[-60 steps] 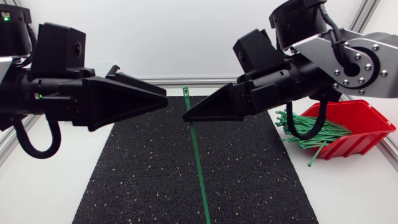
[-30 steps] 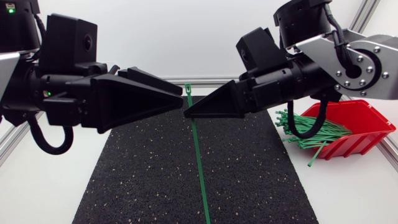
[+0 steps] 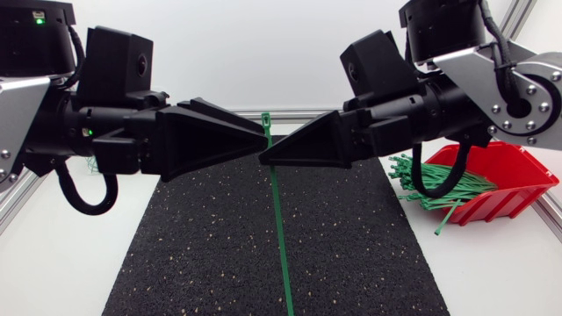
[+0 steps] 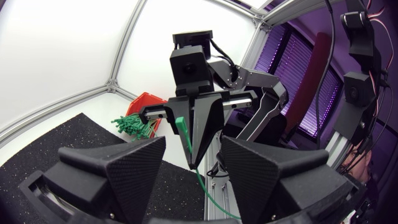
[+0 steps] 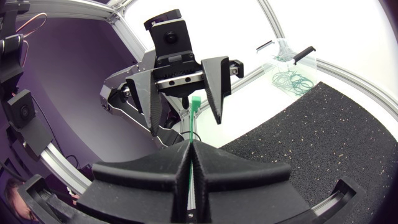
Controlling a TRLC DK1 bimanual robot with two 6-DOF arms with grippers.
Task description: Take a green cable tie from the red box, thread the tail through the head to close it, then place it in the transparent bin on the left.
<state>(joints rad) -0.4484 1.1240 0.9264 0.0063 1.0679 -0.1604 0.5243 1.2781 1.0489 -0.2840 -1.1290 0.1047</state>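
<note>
Right jaws clamped on green cable tie [image 3: 279, 219], left jaws apart near its head

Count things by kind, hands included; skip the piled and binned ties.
Hands: 2, left hand and right hand
Held cable tie: 1
Red box: 1
Transparent bin: 1
Black mat: 1
Total: 6

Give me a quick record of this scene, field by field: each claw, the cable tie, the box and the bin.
Right claw: shut on the green cable tie just below its head; the tail hangs down over the black mat.
Left claw: open, fingers flanking the tie's head; contact unclear.
Red box: right side of the table, holding loose green ties.
Transparent bin: holds closed ties.
Tie state: not yet threaded.
</note>
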